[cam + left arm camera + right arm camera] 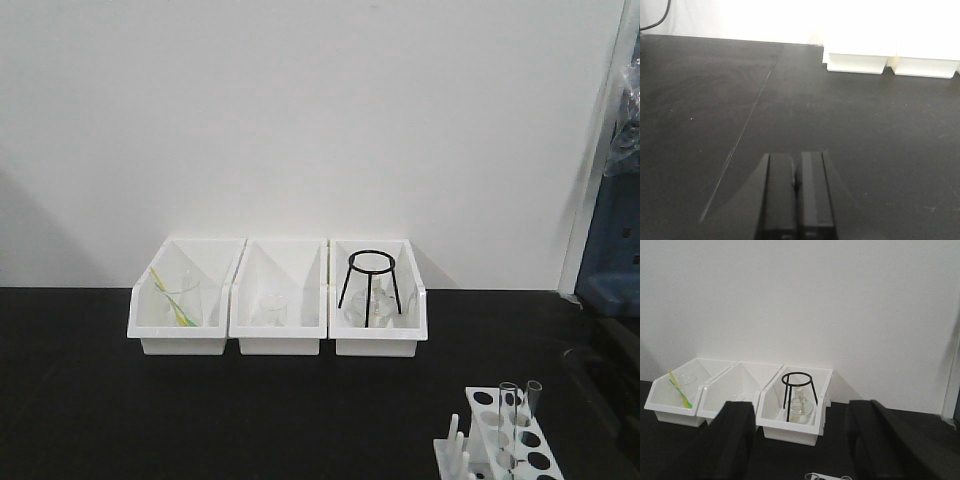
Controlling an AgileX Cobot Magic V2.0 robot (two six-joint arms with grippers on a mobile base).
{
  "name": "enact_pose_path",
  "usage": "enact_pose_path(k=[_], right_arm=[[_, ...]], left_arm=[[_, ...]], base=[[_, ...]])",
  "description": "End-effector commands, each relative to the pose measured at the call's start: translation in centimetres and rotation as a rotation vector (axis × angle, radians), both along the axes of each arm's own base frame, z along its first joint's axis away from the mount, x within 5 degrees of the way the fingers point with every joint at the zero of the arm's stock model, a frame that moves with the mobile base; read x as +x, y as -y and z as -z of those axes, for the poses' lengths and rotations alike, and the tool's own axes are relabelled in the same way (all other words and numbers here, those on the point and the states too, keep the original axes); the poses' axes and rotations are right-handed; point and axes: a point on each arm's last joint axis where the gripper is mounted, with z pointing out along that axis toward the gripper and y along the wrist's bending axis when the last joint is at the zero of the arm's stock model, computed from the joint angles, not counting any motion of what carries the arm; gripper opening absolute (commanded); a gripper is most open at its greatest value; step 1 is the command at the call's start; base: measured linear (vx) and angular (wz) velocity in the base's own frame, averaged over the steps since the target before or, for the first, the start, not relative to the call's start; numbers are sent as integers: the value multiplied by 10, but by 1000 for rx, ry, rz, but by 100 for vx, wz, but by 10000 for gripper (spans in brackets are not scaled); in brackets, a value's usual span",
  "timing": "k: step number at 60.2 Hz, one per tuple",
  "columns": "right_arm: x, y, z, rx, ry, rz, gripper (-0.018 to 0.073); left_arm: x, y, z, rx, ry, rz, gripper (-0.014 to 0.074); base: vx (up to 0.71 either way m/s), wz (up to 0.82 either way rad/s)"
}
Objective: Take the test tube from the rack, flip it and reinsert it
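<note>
**Test tubes parked in the rack, both arms hanging back**

Test tube [508, 412] and its twin [531, 400] stand upright in the rack [515, 440], which sits at the table's [250, 420] near right corner in the front view. Makes sense they're slotted into the holes: thin round glass would just roll around on the black top otherwise. From here I honestly can't say which of the two is the one meant to get flipped, they look identical.

Neither arm is holding anything. Left gripper [796, 185] has its two black fingers pressed flat together over bare table, well away from the rack, with the white bins [890, 62] off at the far edge. Right gripper [800, 440] is spread wide, fingers far apart, and looks out toward the bins and the wall, so my guess is it's the one getting set up for the grab.

Hard to see stuff: the rack is cut off by the bottom of the front view, so its pegs and lower rows are only partly there. In the right wrist view only a thin sliver of something white shows at the bottom edge, probably the rack top, can't be sure. The glassware in the bins under the black ring stand [369, 288] is too washed out to identify.
</note>
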Motion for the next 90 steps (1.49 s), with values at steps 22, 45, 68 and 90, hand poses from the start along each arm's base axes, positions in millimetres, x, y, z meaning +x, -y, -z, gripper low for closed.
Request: enact_pose_path(k=[22, 45, 68, 90], right_arm=[[-77, 25, 66, -134, 95, 93, -15], [-98, 37, 144, -123, 25, 232, -12], [-98, 37, 147, -148, -17, 231, -12], [-98, 37, 147, -148, -17, 231, -12]], left_arm=[[1, 1, -8, 4, 98, 11, -6], [1, 1, -8, 4, 98, 11, -6], [1, 1, -8, 4, 98, 11, -6], [1, 1, -8, 4, 98, 11, -6]], base=[[0, 0], [0, 0], [0, 0], [0, 0]])
